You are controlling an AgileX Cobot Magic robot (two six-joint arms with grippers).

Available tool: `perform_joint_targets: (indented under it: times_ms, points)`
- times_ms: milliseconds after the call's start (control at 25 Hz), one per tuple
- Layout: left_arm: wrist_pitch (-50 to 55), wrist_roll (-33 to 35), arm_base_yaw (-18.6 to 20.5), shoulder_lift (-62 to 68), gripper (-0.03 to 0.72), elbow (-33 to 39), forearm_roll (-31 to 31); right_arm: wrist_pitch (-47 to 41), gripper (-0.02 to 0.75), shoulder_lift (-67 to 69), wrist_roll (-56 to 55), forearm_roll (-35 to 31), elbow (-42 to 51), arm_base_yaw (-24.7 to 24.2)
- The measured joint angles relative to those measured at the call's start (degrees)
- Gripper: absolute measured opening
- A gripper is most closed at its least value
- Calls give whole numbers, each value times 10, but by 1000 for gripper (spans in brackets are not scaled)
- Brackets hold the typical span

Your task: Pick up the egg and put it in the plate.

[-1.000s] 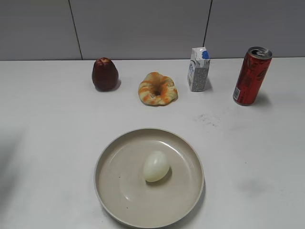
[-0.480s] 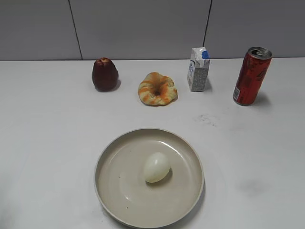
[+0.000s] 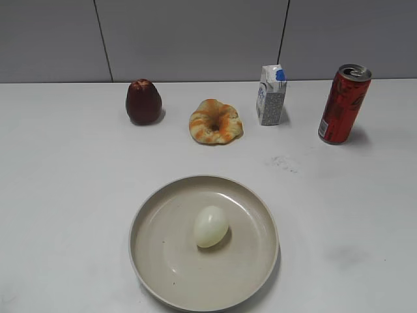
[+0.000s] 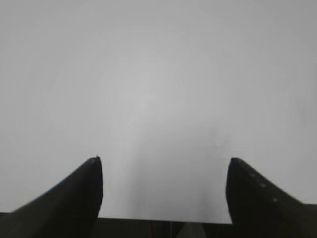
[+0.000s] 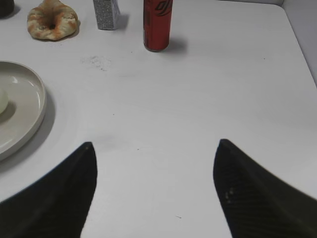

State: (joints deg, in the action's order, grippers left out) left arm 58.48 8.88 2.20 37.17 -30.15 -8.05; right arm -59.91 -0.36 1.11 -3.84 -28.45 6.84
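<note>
The pale cream egg (image 3: 211, 226) lies inside the large beige plate (image 3: 156, 261) at the front middle of the white table. No gripper shows in the exterior view. In the right wrist view my right gripper (image 5: 154, 146) is open and empty over bare table, with the plate's rim (image 5: 34, 106) and a sliver of the egg (image 5: 2, 100) at the left edge. In the left wrist view my left gripper (image 4: 163, 161) is open and empty over bare white table; nothing else shows there.
At the back stand a dark red apple (image 3: 143, 102), an orange-and-cream ring pastry (image 3: 215, 121), a small milk carton (image 3: 271, 95) and a red can (image 3: 343, 104). The can (image 5: 158, 22), carton (image 5: 106, 12) and pastry (image 5: 52, 20) also show in the right wrist view.
The egg has rolled slightly left inside the plate. A faint shadow at the exterior view's left edge has gone.
</note>
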Motion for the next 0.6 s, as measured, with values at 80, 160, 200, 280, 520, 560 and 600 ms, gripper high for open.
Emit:
perform_joint_targets:
  times_ms: [80, 160, 200, 280, 520, 560, 600]
  points:
    - [-1, 0, 0, -42, 589, 2, -2, 0, 554, 0, 0, 0, 0, 0]
    - [2, 0, 0, -83, 589, 6, -2, 0, 554, 0, 0, 0, 0, 0]
    - [3, 0, 0, -104, 589, 7, -2, 0, 554, 0, 0, 0, 0, 0]
    - [4, 0, 0, -143, 589, 8, -4, 0, 554, 0, 0, 0, 0, 0]
    - [7, 0, 0, -230, 589, 8, -4, 0, 554, 0, 0, 0, 0, 0]
    - [7, 0, 0, -243, 589, 9, -4, 0, 554, 0, 0, 0, 0, 0]
    - [7, 0, 0, -254, 589, 9, -4, 0, 554, 0, 0, 0, 0, 0]
